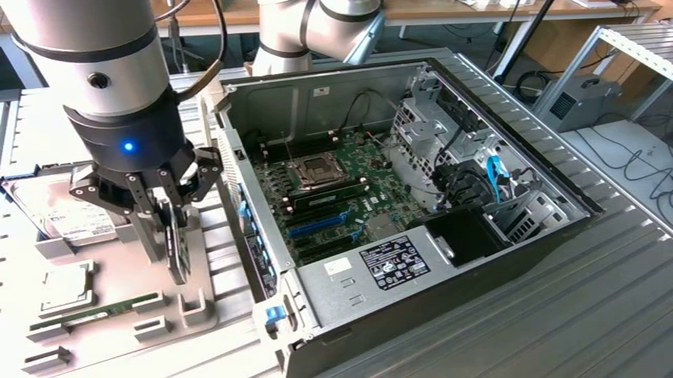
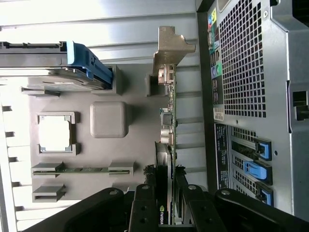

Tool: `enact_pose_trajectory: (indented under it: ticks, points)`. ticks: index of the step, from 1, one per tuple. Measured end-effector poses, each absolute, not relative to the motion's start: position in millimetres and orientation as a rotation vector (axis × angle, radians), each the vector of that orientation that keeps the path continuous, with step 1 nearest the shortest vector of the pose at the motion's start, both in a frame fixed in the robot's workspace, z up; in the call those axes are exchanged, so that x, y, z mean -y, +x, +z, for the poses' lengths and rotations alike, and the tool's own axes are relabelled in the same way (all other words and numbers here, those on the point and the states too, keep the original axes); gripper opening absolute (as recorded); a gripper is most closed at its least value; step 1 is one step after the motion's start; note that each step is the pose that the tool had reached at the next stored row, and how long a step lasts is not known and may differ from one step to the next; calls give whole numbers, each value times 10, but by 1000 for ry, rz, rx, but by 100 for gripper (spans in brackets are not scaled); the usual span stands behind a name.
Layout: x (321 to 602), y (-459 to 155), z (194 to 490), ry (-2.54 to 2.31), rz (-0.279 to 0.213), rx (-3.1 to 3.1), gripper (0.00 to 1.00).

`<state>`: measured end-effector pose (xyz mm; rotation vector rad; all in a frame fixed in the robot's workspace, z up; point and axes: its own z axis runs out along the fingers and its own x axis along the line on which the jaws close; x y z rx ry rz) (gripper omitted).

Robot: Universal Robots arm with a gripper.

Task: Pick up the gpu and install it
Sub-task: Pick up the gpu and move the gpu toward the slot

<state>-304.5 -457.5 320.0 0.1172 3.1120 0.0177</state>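
The gpu (image 1: 175, 246) is a thin black card standing on edge over the grey parts tray (image 1: 116, 346), at the exterior view's left of the open PC case (image 1: 505, 236). My gripper (image 1: 160, 211) comes down on it from above, with a finger on each face of the card, shut on it. In the wrist view the gpu (image 2: 169, 125) runs edge-on away from my gripper (image 2: 166, 210), and its silvery metal bracket (image 2: 171, 48) is at the far end. I cannot tell whether the card's lower edge still rests in the tray's slot.
On the tray lie a silver hard drive (image 1: 63, 216), a CPU (image 1: 65, 287) and a green RAM stick (image 1: 94, 313). The case's motherboard (image 1: 336, 189) shows blue expansion slots (image 1: 315, 226). The case's perforated rear wall (image 2: 251, 72) stands close beside the card.
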Motion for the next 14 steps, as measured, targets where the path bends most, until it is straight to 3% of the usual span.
enact_pose_trajectory:
  ticks: [14]
  points:
    - [4575, -3046, 3324, 117, 18, -3112, 26]
